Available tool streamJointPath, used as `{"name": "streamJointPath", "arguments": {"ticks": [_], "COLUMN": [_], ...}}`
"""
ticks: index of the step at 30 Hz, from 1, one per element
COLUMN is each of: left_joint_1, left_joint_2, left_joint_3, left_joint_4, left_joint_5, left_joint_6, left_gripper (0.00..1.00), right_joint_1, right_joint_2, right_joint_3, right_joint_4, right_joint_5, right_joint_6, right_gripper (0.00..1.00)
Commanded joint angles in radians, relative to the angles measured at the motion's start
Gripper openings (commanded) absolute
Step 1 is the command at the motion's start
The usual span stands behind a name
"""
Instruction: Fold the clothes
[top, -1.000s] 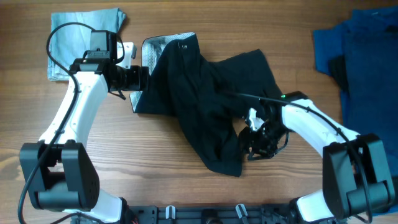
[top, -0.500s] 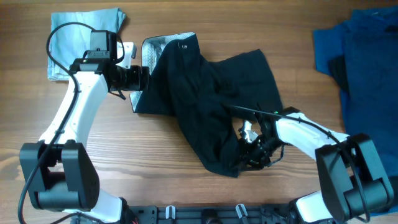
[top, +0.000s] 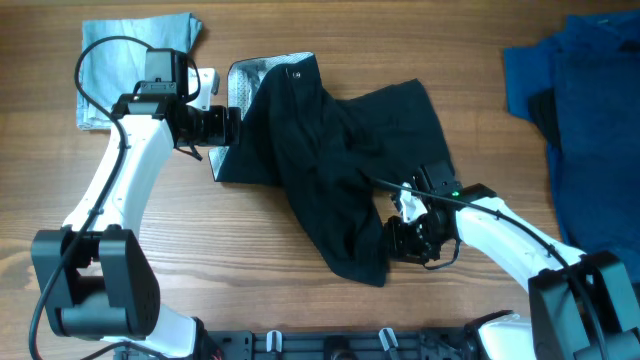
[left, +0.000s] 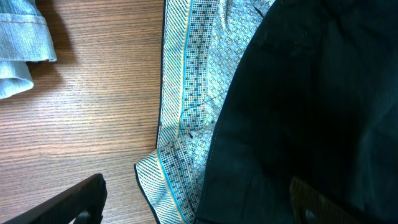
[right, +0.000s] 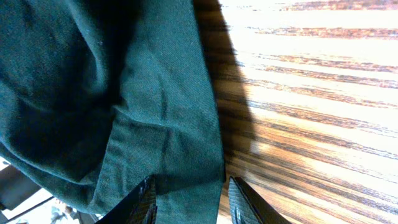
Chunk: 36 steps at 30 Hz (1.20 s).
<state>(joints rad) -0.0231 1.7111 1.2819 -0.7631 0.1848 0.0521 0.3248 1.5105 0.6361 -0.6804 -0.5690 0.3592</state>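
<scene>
The clothes, black shorts (top: 340, 150), lie crumpled across the middle of the table, with the grey-lined waistband (top: 255, 75) turned open at the upper left. My left gripper (top: 228, 125) is at the waistband's left edge. In the left wrist view the left gripper (left: 196, 205) stands wide open, one finger over bare wood and the other over black cloth, with the patterned lining (left: 193, 93) ahead. My right gripper (top: 398, 240) is at the lower leg hem. The right gripper (right: 189, 202) is partly open and straddles the flat hem edge of the shorts (right: 93, 93).
A folded pale-blue denim piece (top: 130, 55) lies at the back left, close behind the left arm. A heap of dark-blue and black cloth (top: 585, 110) fills the right edge. Bare wood (top: 250, 260) shows along the front.
My right gripper has moved down at the shorts' lower hem and its jaws have narrowed. The left arm and the shorts have not visibly moved.
</scene>
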Motion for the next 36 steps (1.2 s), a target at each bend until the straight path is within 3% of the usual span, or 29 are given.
{"name": "streamJointPath", "arguments": {"ticks": [1, 13, 19, 24, 30, 34, 36], "left_joint_1": [0.007, 0.007, 0.007, 0.006, 0.006, 0.006, 0.006], "left_joint_2": [0.004, 0.004, 0.004, 0.004, 0.004, 0.004, 0.004], "left_joint_3": [-0.004, -0.004, -0.004, -0.004, -0.004, -0.004, -0.004], "left_joint_4": [-0.001, 0.000, 0.000, -0.001, -0.001, -0.001, -0.001], "left_joint_5": [0.017, 0.017, 0.017, 0.036, 0.036, 0.036, 0.035], "left_joint_6": [0.023, 0.023, 0.022, 0.022, 0.022, 0.022, 0.022], "left_gripper": [0.94, 0.94, 0.94, 0.94, 0.95, 0.94, 0.95], "right_joint_1": [0.003, 0.003, 0.003, 0.003, 0.003, 0.003, 0.003], "right_joint_2": [-0.014, -0.014, -0.014, -0.014, -0.014, -0.014, -0.014], "right_joint_3": [-0.008, -0.014, -0.076, -0.076, -0.076, -0.076, -0.076], "right_joint_4": [0.003, -0.029, 0.046, 0.111, 0.159, 0.172, 0.183], "right_joint_5": [-0.024, -0.079, -0.069, -0.200, -0.199, -0.199, -0.219], "right_joint_6": [0.010, 0.037, 0.071, 0.064, 0.067, 0.066, 0.058], "right_gripper": [0.38, 0.38, 0.38, 0.34, 0.41, 0.32, 0.15]}}
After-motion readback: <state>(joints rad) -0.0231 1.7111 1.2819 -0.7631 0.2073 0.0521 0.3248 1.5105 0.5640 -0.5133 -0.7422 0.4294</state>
